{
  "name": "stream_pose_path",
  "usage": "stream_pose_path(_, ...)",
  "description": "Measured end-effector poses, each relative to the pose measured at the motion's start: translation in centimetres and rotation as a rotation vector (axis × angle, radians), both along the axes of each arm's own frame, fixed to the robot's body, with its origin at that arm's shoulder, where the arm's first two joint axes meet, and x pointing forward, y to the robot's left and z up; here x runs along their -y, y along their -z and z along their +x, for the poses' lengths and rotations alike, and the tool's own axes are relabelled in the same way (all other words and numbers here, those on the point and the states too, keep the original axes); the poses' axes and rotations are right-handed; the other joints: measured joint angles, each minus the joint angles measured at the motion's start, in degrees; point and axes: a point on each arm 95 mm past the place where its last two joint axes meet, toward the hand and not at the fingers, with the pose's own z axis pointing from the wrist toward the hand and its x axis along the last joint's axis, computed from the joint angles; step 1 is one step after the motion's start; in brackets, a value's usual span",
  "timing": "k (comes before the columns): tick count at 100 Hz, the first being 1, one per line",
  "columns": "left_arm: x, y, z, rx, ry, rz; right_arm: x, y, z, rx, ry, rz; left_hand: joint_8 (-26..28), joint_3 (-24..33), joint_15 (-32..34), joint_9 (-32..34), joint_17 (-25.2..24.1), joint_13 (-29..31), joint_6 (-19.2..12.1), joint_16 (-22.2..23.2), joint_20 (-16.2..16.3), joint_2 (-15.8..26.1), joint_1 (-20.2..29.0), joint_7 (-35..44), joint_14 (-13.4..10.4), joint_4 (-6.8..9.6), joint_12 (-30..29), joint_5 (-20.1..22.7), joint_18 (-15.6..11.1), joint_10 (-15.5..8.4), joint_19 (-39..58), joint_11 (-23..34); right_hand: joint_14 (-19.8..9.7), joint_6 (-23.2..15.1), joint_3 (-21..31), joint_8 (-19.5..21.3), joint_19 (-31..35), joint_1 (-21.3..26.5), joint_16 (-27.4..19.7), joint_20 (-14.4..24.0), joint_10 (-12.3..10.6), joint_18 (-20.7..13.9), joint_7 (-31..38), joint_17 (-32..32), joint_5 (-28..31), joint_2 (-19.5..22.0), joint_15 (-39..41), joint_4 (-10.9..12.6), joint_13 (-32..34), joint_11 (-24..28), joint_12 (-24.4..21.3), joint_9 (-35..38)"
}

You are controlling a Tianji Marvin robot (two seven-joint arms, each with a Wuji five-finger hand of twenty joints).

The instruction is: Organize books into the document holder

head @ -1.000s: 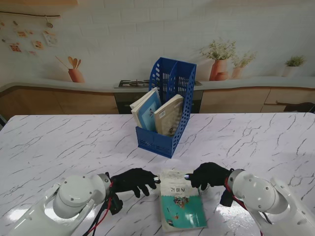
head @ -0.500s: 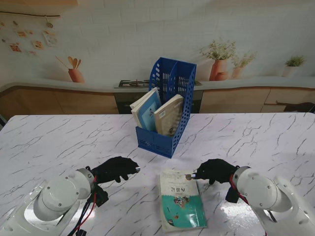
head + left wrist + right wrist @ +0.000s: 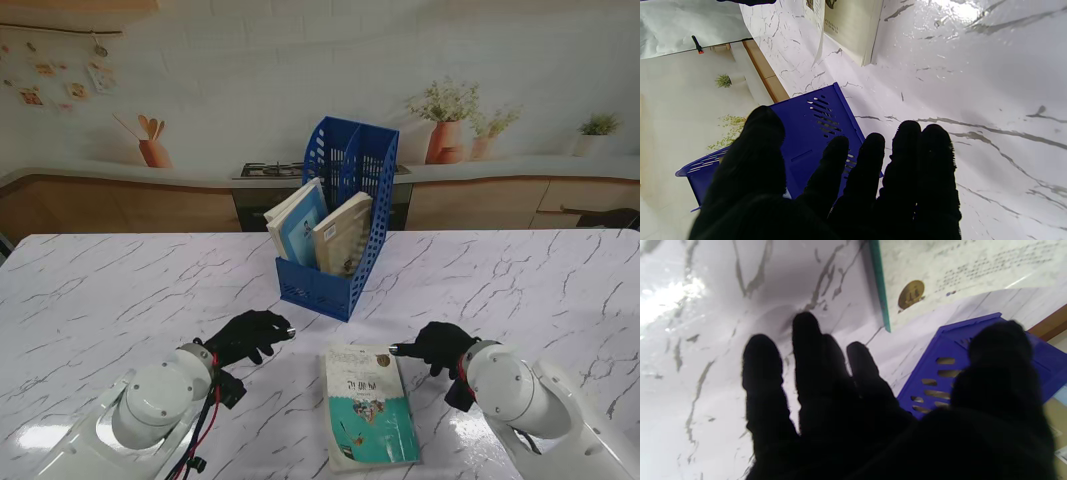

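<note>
A blue document holder (image 3: 340,225) stands on the table's middle, with two books (image 3: 320,230) leaning in it. A third book (image 3: 368,407) with a teal and cream cover lies flat, nearer to me than the holder. My left hand (image 3: 250,335) hovers to that book's left, fingers apart, holding nothing. My right hand (image 3: 435,346) hovers by the book's far right corner, open too. The left wrist view shows the holder (image 3: 813,123) and the book (image 3: 853,26) beyond the fingers. The right wrist view shows the book's corner (image 3: 940,270) and the holder (image 3: 940,366).
The white marble table (image 3: 120,290) stretches wide on both sides. Behind it runs a kitchen counter with potted plants (image 3: 445,120) and a stove.
Both hands have drawn away from the flat book's far edge: the left hand moved left and farther from me, the right hand moved right. The book stays flat.
</note>
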Motion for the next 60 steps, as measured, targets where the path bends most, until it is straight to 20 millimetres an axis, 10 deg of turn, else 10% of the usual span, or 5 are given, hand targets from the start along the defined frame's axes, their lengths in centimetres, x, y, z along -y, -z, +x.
stream_pose_path(60, 1.9, 2.3, -0.3, -0.186, 0.036, -0.091, -1.9, 0.5, 0.5, -0.205, 0.064, 0.180, -2.73, 1.40, 2.49, -0.08, 8.90, 2.40, 6.44, -4.72, -4.96, -0.01, -0.03, -5.50, 0.51, 0.00, -0.34, -1.68, 0.05, 3.66, 0.04, 1.71, 2.49, 5.58, 0.00, -2.66, -3.81, 1.54, -4.44, -9.69, 5.25, 0.02, -2.23, 7.03, -0.53, 0.04, -1.87, 0.00, 1.64, 6.11, 1.58, -2.90)
